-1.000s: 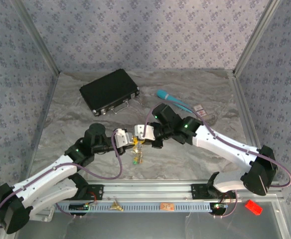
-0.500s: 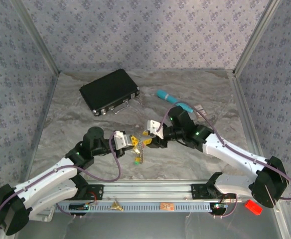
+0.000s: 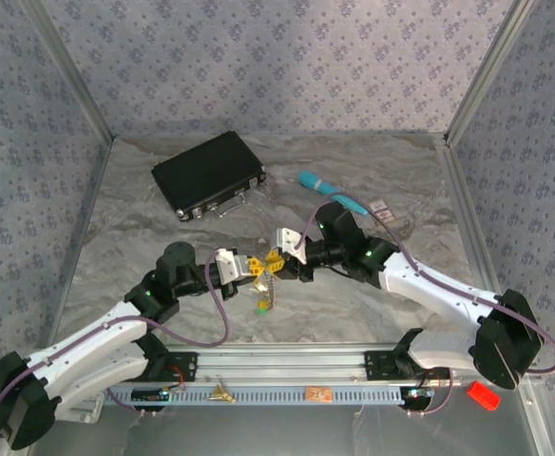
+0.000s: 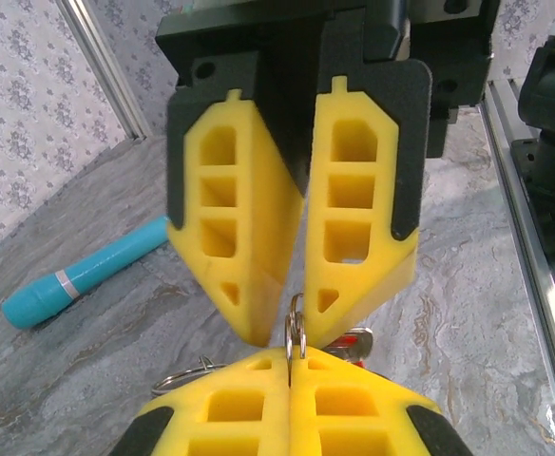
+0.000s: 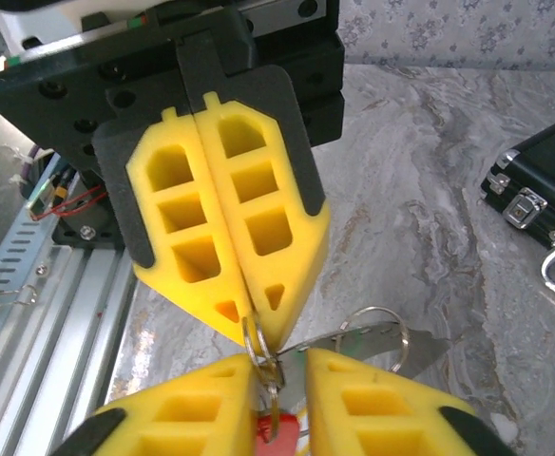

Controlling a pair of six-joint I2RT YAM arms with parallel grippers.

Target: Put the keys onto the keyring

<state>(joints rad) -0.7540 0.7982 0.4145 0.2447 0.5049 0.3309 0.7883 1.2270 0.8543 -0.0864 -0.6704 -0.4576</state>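
My left gripper (image 3: 256,270) is shut on the thin wire ring (image 4: 295,334) of the keyring, holding it upright above the table. My right gripper (image 3: 279,258) faces it tip to tip, open, one yellow finger on each side of that ring (image 5: 256,340). A key with a red head (image 5: 276,432) hangs under the ring between my right fingers. More keys, yellow and green (image 3: 262,304), dangle below the two grippers. A silver blade with a second wire loop (image 5: 377,331) sticks out beside my right finger.
A black case (image 3: 209,174) with a metal handle lies at the back left. The teal pen-shaped tool (image 3: 330,190) lies behind the right arm. A red block (image 3: 484,394) sits at the front right by the aluminium rail (image 3: 287,364).
The right arm drew back to the right, then its gripper came in again to the left gripper's tips. The left gripper has kept hold of the ring and shifted slightly.
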